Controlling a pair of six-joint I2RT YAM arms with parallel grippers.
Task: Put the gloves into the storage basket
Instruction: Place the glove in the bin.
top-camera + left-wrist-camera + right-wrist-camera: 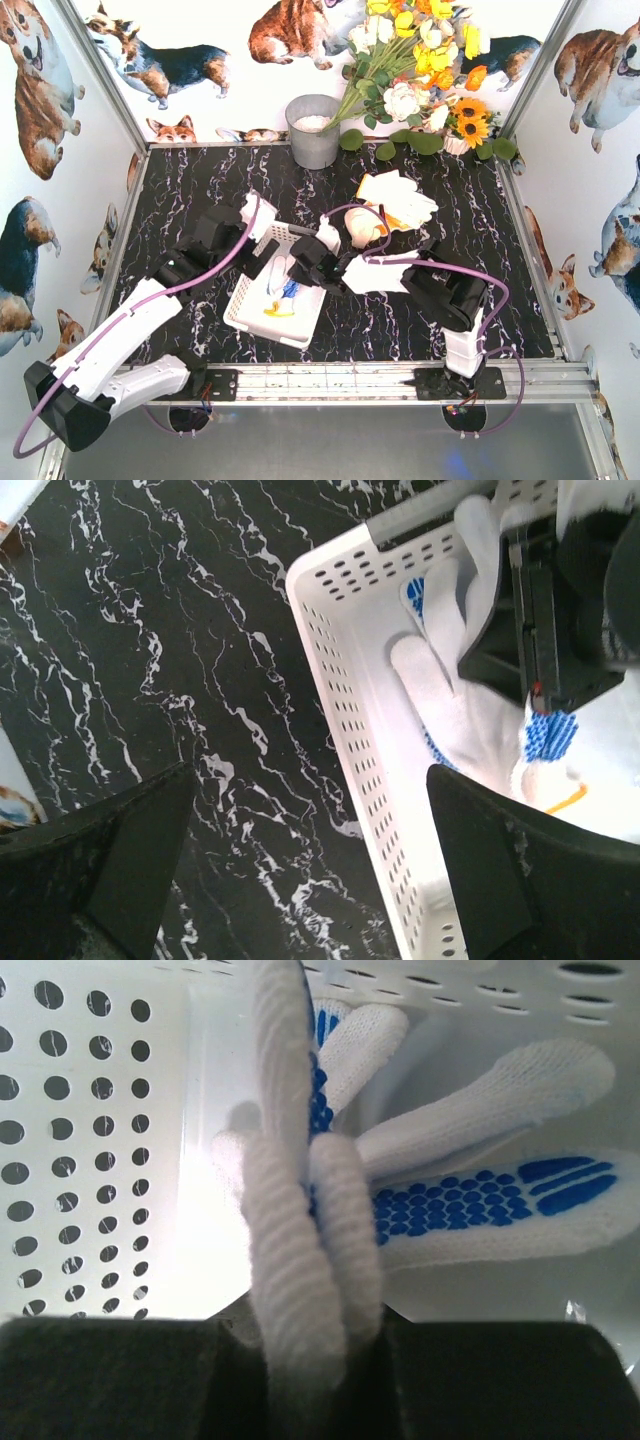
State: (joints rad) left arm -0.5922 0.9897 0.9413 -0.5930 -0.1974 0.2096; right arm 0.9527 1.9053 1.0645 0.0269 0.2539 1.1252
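Right gripper point(300, 272) dips into the storage basket point(243, 312), clamped on a glove point(300, 1260).
Overhead: the left gripper point(262, 255) is at the basket's far corner, with loose gloves point(398, 203) beyond the right fingers. Left wrist: fingers spread wide, basket edge between them. Right wrist: blue-dotted gloves lie just ahead of the fingers.

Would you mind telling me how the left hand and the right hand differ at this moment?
The left hand is open and empty; the right hand is shut on a white glove with blue grip dots. The left hand hangs at the side wall of the storage basket, partly over the table, while the right hand holds its glove down inside the basket. Both are black and close to the basket.
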